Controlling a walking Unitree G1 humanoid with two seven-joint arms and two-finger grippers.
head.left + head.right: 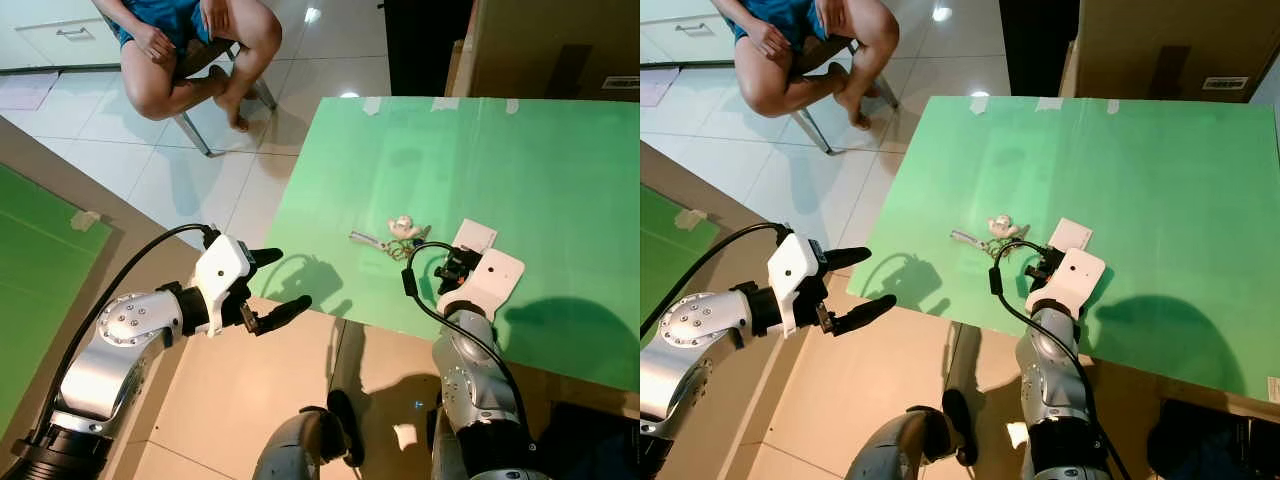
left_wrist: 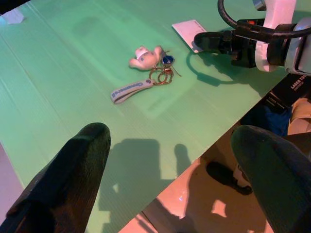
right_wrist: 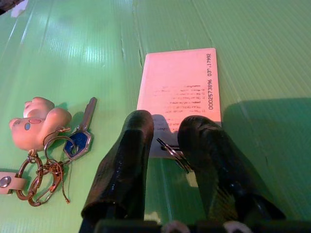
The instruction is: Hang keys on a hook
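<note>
A key bunch point(image 1: 396, 240) with a white figurine point(image 3: 36, 121), a blue-headed key point(image 3: 80, 138) and a grey strap point(image 2: 131, 90) lies on the green table point(image 1: 520, 150). Just right of it lies a white card point(image 3: 182, 87) with a small metal ring point(image 3: 170, 148) at its near edge. My right gripper point(image 3: 163, 131) rests low on that edge. Its fingers are drawn close on either side of the ring. My left gripper point(image 1: 285, 280) hangs open beyond the table's near-left edge, pointing toward the keys, with nothing between its fingers point(image 2: 82, 160).
A person point(image 1: 190, 50) sits on a chair at the back left. A brown cardboard box point(image 1: 560, 45) stands behind the table. A second green board point(image 1: 30, 270) lies at the left. A dark bag point(image 1: 1200, 440) sits on the floor at the lower right.
</note>
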